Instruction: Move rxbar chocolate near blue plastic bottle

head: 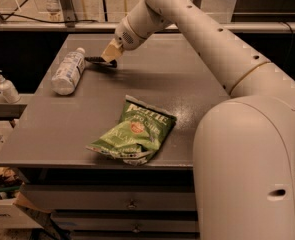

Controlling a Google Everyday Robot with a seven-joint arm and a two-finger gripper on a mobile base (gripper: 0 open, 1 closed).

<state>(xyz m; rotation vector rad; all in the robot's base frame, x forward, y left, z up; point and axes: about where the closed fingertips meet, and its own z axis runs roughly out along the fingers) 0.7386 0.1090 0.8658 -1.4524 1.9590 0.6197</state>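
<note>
Where the grey surface [197, 99] ran toward its far left quarter, item one was logged: end effector [110, 58], carried by the single arm reaching in from the right, and to all appearance letting go of the right-hand end of the rxbar chocolate [98, 60].

Bar: small, dark, flat. Its long axis ran roughly left to right, with the free end pointing away from the end effector toward the bottle. Whether it rested on the surface or hung just above could not be told.

Item two: blue plastic bottle [68, 70], lying on its side with the white cap toward the far edge and its long axis running far to near, slightly slanted. It lay left of the end effector. The bar's free end sat just beside the bottle's shoulder, and contact could not be told.

Item three: green chip bag [134, 131], near the front edge, well apart from both.

Item four: white pump dispenser [6, 86], off the surface on a ledge to the left.

Assessment: the bottle lay directly leftward along the bar's own axis. Placement looked nearly met. The remaining move was judged to be finishing the release and moving away, with care not to nudge the bottle into rolling.
</note>
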